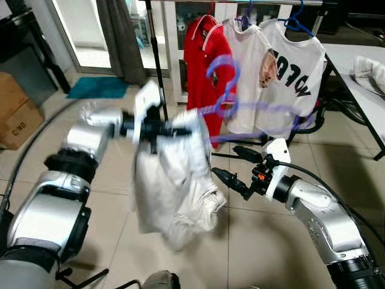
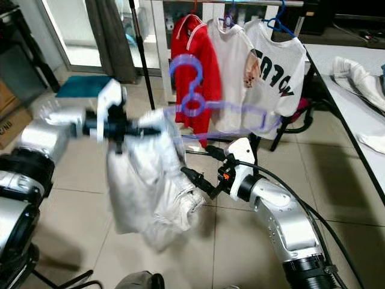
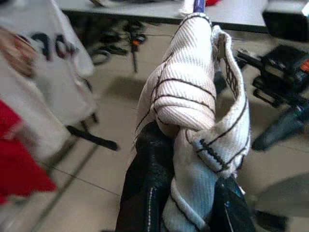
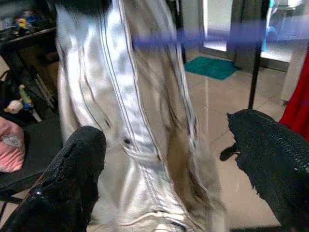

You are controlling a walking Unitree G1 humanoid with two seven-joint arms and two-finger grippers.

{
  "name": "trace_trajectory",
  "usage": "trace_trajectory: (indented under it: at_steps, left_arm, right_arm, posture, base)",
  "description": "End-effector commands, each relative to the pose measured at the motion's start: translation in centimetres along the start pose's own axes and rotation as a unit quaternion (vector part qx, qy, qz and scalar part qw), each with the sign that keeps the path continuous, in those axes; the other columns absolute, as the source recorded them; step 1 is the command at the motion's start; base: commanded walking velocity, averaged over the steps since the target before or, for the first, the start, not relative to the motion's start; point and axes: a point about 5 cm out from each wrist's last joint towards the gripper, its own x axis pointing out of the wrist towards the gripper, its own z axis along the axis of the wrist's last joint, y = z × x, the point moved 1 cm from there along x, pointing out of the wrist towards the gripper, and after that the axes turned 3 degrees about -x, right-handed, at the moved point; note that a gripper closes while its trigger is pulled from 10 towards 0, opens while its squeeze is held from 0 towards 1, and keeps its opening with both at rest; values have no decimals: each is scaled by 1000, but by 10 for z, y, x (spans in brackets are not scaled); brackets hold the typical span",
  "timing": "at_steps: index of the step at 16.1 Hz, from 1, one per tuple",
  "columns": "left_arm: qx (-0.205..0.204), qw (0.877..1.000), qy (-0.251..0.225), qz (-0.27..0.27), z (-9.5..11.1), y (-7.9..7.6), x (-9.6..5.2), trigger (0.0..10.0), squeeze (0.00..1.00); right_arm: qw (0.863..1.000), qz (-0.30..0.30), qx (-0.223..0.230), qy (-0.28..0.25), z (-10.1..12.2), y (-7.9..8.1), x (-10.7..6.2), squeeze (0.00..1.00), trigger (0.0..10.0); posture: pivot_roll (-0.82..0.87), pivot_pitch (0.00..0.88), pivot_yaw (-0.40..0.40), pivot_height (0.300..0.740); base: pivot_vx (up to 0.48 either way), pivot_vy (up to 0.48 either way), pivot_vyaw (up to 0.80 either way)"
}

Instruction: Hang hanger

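Observation:
My left gripper is held out at chest height, shut on the collar of a white garment that hangs down from it. In the left wrist view its black fingers pinch ribbed white fabric. A blue hanger rises from the garment's right side, smeared by motion, its hook up and its bar reaching right. My right gripper stands open just right of the garment, below the hanger's bar. Its fingers are spread with the garment between and beyond them.
Behind hangs a clothes rail with a red shirt and two white shirts on hangers. A white table stands at the right, a cardboard box at the left, a teal mat by the door.

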Motion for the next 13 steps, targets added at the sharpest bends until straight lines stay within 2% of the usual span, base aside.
trace_trajectory:
  at_steps: [1, 4, 8, 9, 10, 11, 12, 13]
  left_arm:
    - [4, 999, 2, 33, -5, 0, 2, 0, 0]
    - [-11, 994, 10, 109, -24, 4, 7, 0, 0]
    - [-41, 988, 9, 148, -49, -9, 15, 0, 0]
    - [-61, 981, 11, 183, -64, -15, 19, 0, 0]
    - [-72, 977, 11, 200, -70, -17, 22, 0, 0]
    - [-103, 966, 14, 236, -92, -28, 29, 0, 0]
    - [-113, 962, 17, 249, -101, -34, 32, 0, 0]
    - [-134, 954, 17, 268, -114, -43, 35, 0, 0]
  right_arm:
    - [1000, -4, -1, 24, -9, 3, 0, 0, 10000]
    - [996, -47, 12, 78, -32, 1, -6, 0, 10000]
    - [989, -112, 29, 96, -49, 1, -13, 0, 10000]
    - [978, -167, 42, 115, -60, -5, -18, 0, 10000]
    - [972, -195, 51, 122, -64, -8, -20, 0, 10000]
    - [952, -267, 78, 127, -74, -14, -28, 0, 10000]
    - [944, -291, 86, 128, -77, -16, -31, 0, 10000]
    - [931, -327, 88, 139, -86, -17, -37, 0, 10000]
  posture:
    - [-30, 0, 92, 740]
    - [-37, 0, 97, 740]
    - [-55, 0, 101, 740]
    - [-58, 0, 101, 740]
    - [-60, 0, 101, 740]
    - [-78, 0, 107, 740]
    - [-81, 0, 108, 740]
    - [-86, 0, 112, 740]
  base:
    - [0, 0, 0]
    - [0, 0, 0]
    - [0, 0, 0]
    - [0, 0, 0]
    - [0, 0, 0]
    - [0, 0, 0]
    - [0, 0, 0]
    - [0, 0, 0]
